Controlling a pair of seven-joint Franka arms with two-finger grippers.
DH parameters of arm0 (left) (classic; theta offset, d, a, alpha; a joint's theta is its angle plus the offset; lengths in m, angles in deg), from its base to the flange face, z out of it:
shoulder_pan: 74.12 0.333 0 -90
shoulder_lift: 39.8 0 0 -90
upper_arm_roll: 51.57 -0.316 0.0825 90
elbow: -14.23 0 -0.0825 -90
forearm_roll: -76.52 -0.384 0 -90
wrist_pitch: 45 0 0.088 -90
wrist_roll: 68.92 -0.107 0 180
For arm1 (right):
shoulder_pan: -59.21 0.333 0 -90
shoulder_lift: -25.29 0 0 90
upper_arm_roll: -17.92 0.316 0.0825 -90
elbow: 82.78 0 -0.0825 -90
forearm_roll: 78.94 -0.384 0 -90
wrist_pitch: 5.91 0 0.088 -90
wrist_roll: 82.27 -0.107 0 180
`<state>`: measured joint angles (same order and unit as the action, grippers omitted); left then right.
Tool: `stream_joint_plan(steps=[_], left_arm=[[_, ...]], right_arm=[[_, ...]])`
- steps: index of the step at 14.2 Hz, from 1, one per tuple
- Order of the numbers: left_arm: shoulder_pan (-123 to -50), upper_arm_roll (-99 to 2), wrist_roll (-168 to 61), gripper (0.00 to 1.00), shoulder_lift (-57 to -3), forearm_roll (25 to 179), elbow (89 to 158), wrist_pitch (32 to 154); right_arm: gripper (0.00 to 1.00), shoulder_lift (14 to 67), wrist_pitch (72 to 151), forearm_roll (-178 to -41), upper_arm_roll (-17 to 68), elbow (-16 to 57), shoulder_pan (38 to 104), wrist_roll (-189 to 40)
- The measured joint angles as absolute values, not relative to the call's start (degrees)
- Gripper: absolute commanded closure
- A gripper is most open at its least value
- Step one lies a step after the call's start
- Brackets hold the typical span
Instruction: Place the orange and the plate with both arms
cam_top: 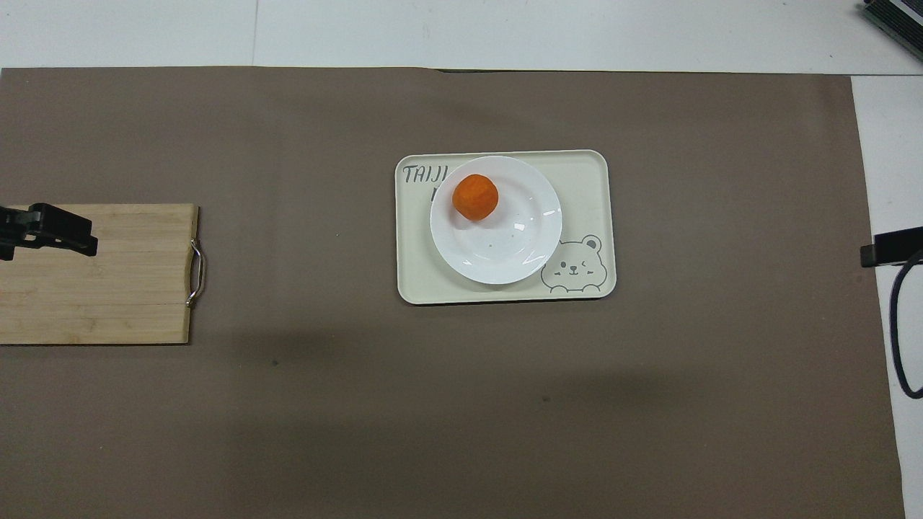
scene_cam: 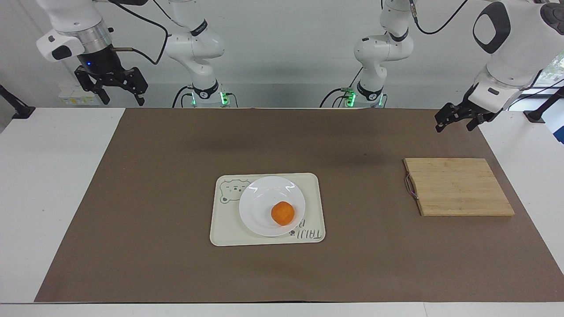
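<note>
The orange (scene_cam: 282, 213) sits on the white plate (scene_cam: 260, 207), off-centre toward the side farther from the robots, and the plate rests on the cream tray (scene_cam: 224, 231) with the bear drawing in the middle of the brown mat (scene_cam: 154, 176). Judged from how things lie, the placing looks done and the step in hand is the arms standing clear. The left gripper (scene_cam: 456, 118) hangs empty with its fingers apart above the mat at the left arm's end of the table, close to the wooden cutting board (scene_cam: 458, 187) but not touching it; in the overhead view its tip shows over the board. The right gripper (scene_cam: 116, 86) is raised well above the table's edge at the right arm's end, also empty and with its fingers spread. If anything is left to do, the next move probably calls only for both arms to settle at rest well away from the tray, with no grasp needed. Should the plate need to be shifted, a gripper would have to take its thin rim carefully, since the orange is round and could roll off. Nothing stands between either gripper and the tray; the board lies well apart from it, its metal handle (scene_cam: 410, 186) facing the tray.
</note>
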<state>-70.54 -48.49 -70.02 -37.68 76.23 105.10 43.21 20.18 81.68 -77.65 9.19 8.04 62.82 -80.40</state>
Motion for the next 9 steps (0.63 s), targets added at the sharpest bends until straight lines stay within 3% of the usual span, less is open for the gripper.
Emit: stream_joint_plan(steps=[9], left_arm=[[-70.5, -48.5, -70.0, 0.00, -37.7, 76.2, 105.1, 43.2]], right_arm=[[0.00, 19.4, 81.6, -77.7, 9.9, 9.4, 62.8, -80.4]])
